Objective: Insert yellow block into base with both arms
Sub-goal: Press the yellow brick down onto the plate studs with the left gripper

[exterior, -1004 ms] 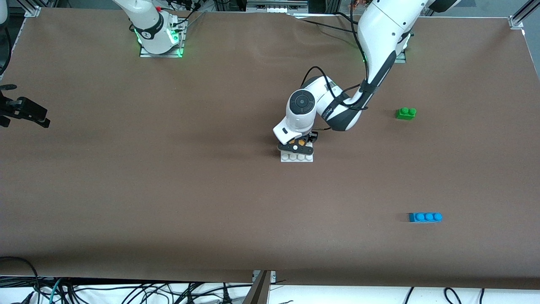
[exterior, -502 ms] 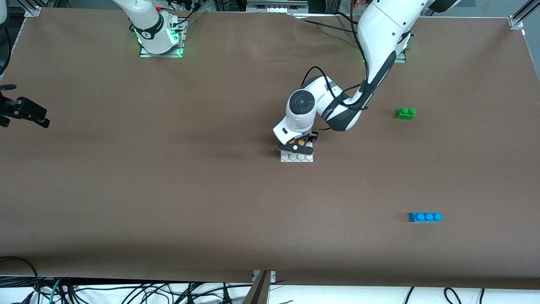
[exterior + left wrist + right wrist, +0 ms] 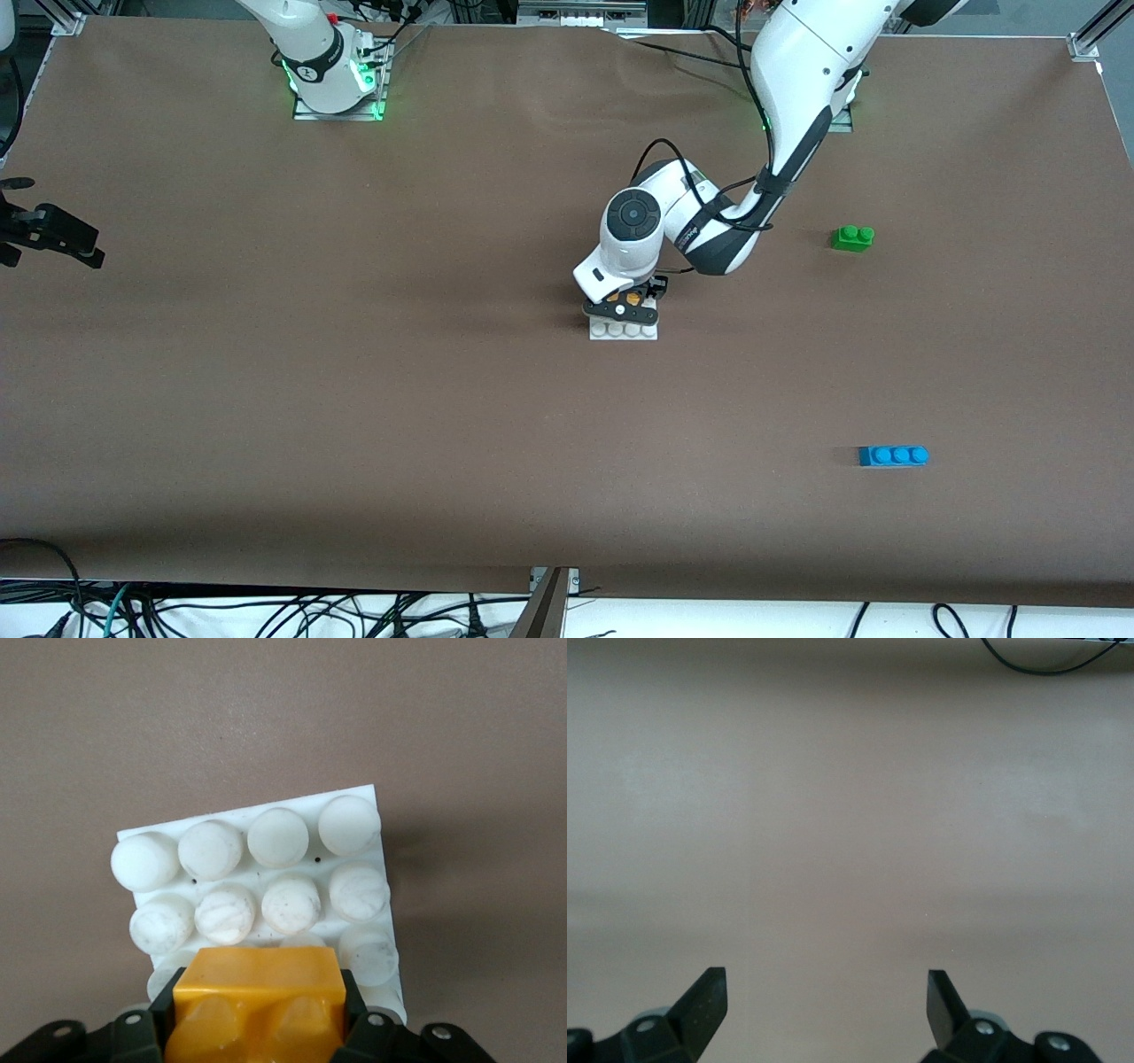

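A brown table point(image 3: 354, 399) carries the white base point(image 3: 624, 331) under the left gripper point(image 3: 625, 306), a green brick point(image 3: 852, 237) and a blue brick point(image 3: 893, 455) well apart from it.

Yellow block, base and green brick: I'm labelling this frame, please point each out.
yellow block point(image 3: 257, 997): left wrist view, its flat face above the two studs.
base point(image 3: 282, 836): left wrist view, a stud in its outermost row.
green brick point(image 3: 851, 238): front view, its top.

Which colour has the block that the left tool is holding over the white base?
Orange-yellow. The block shows best in the left wrist view, over the base.
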